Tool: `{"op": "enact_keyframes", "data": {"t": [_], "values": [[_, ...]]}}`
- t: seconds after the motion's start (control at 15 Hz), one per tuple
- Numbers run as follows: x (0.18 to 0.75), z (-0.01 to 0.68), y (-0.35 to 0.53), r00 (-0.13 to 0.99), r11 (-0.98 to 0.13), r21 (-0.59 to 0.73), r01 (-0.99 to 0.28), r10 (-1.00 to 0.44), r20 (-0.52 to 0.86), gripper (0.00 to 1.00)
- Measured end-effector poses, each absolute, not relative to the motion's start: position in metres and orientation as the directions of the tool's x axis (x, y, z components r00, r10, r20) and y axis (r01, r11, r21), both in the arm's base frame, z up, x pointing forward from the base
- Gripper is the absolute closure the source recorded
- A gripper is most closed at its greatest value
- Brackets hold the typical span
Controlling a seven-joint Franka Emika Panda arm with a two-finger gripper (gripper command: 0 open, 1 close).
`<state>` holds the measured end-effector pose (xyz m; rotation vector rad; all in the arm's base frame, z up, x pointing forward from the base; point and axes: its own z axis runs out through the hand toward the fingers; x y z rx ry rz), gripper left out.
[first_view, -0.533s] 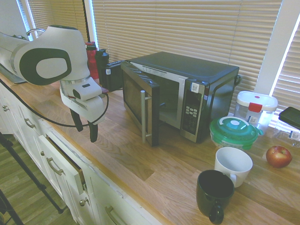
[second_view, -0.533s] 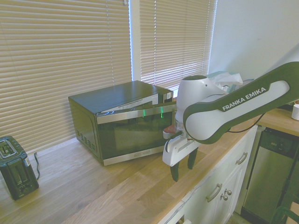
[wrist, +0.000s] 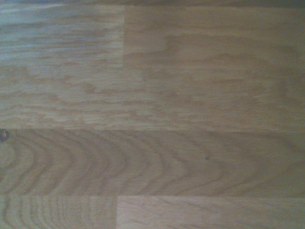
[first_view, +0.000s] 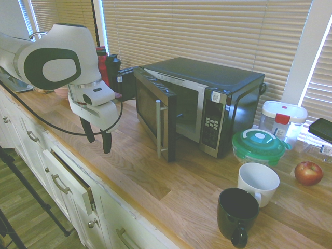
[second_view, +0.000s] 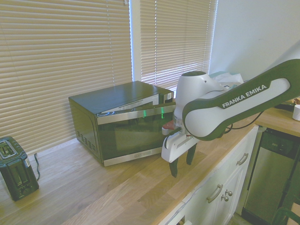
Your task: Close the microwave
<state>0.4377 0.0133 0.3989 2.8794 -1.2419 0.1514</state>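
Gripper (first_view: 98, 138) shifted nearer microwave (first_view: 207, 98) door; fingers apart, empty, above countertop (first_view: 155, 176).

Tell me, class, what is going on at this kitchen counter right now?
A white robot arm's gripper hangs open above the wooden countertop, holding nothing. Beside it stands the black microwave with stainless-steel trim; its dark glass door with the vertical silver bar handle is swung partly open. The gripper is not touching the door, so closing it is not yet done. The wrist view shows only wood grain.
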Motion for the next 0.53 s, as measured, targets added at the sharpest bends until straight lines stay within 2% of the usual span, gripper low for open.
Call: {"op": "enact_keyframes", "data": {"t": [0.53], "values": [[0.502, 0.433, -0.022, 0.673, -0.681, -0.025, -0.732, -0.728, 0.133, 0.0]]}}
